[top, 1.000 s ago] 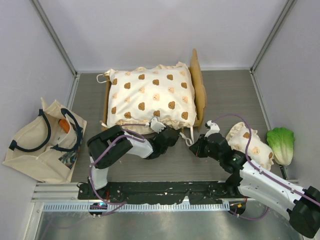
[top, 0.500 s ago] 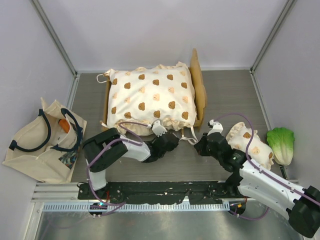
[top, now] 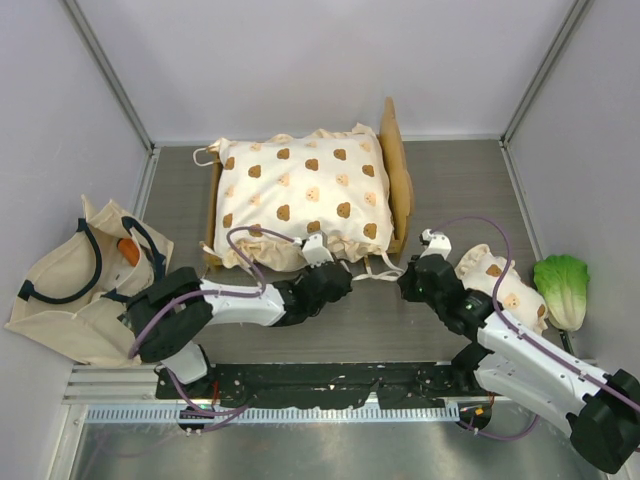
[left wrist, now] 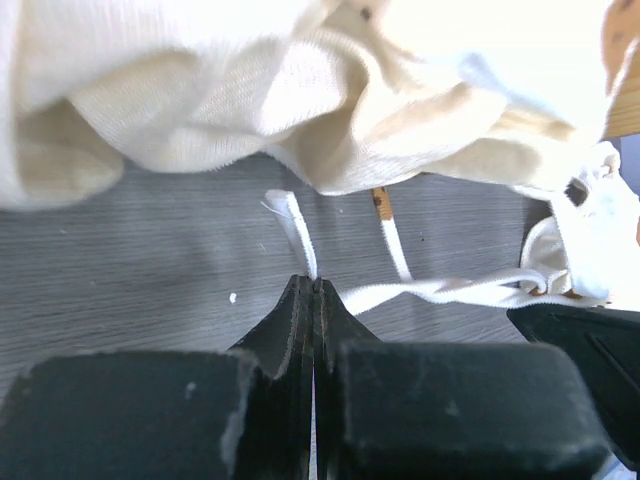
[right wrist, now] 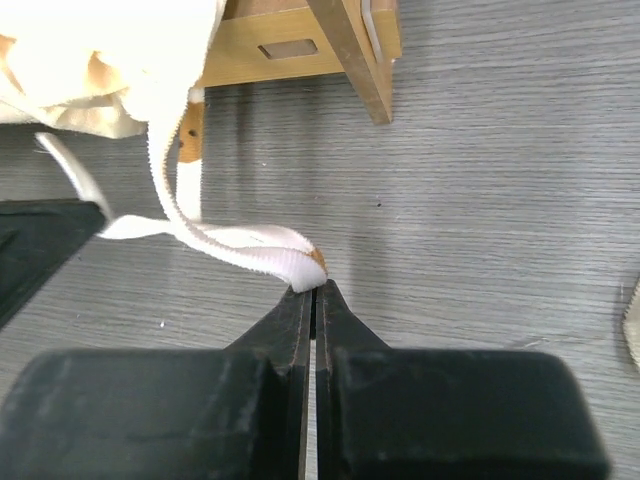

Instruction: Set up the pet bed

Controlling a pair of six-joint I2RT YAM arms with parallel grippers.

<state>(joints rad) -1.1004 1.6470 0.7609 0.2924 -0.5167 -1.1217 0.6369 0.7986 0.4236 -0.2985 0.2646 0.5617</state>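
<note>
- The pet bed (top: 398, 185) sits at the back middle of the table (top: 455, 190), its frame filled by the bear-print cushion (top: 300, 195) (which bulges over the near edge).
- From that edge trail white ties (top: 378, 270). The left gripper (left wrist: 313, 285) and right gripper (right wrist: 318, 290) each pinch them, fingers pressed together.
- A small pillow (top: 500, 288) and a lettuce toy (top: 562, 290) lie to the right.
- The tote bag (top: 60, 300) lies far left, with something orange (top: 128, 252) inside.

Tote bag (top: 70, 300) left, lettuce toy (top: 562, 285) right.
</note>
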